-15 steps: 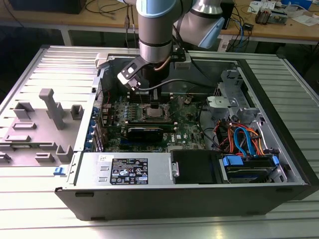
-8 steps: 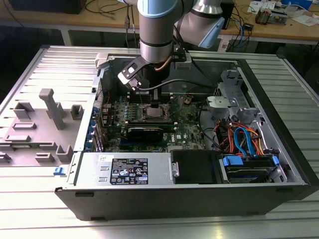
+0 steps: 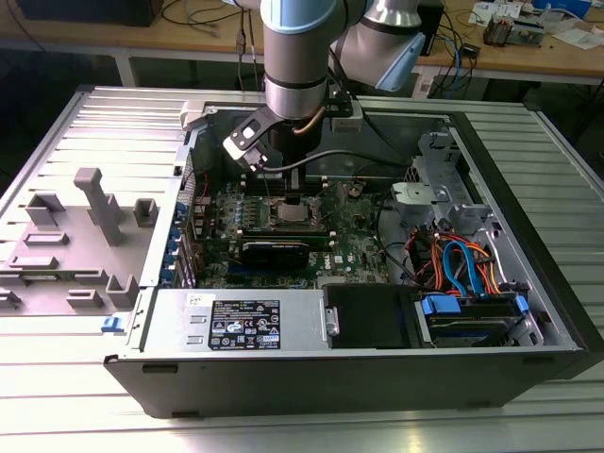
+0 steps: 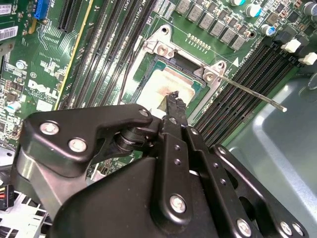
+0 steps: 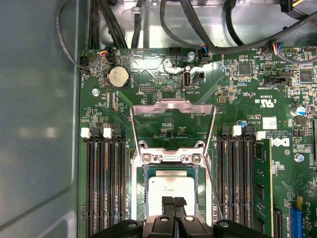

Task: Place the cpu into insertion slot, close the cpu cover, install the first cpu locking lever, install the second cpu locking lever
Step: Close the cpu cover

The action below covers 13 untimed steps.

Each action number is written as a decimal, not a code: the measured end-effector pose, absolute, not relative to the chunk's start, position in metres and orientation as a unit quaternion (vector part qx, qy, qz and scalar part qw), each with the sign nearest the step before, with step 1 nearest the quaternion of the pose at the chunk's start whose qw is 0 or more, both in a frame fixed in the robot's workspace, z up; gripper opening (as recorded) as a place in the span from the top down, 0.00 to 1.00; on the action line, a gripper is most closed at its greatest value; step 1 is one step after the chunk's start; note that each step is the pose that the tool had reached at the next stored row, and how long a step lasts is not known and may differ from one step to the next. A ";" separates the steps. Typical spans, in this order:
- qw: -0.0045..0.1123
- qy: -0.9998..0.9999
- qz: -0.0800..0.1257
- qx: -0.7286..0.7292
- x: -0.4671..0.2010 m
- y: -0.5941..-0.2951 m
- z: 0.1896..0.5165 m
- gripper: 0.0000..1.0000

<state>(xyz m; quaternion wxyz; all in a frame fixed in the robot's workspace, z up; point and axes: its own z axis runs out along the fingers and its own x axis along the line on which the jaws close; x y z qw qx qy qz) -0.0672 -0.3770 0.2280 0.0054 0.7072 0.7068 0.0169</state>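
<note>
The cpu (image 5: 171, 184) lies flat in the insertion slot (image 5: 142, 196) on the green board, its silver top facing up. It is also in the second wrist view as the cpu (image 4: 168, 79) inside the insertion slot (image 4: 148, 67). The cpu cover (image 5: 173, 103) stands raised on its hinge beyond the slot, and the board shows through its window. A thin locking lever (image 4: 252, 94) sticks out unlatched beside the slot. My gripper (image 5: 173, 201) is shut, its tips together right over the near edge of the chip with nothing between them. In the exterior view my gripper (image 3: 292, 195) hangs inside the open computer case.
Long black memory slots (image 5: 106, 183) flank the socket on both sides. Black cables (image 5: 124, 25) run along the case wall. In the exterior view a drive cage with blue and orange cables (image 3: 462, 269) is at the right, a power supply (image 3: 241, 321) in front, and grey fixtures (image 3: 94, 203) on the table at the left.
</note>
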 end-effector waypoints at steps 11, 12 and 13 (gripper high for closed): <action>0.005 0.707 0.017 0.707 -0.067 -0.377 0.238 0.89; 0.004 0.707 0.016 0.707 -0.066 -0.377 0.238 0.89; 0.003 0.707 0.016 0.707 -0.065 -0.377 0.238 0.89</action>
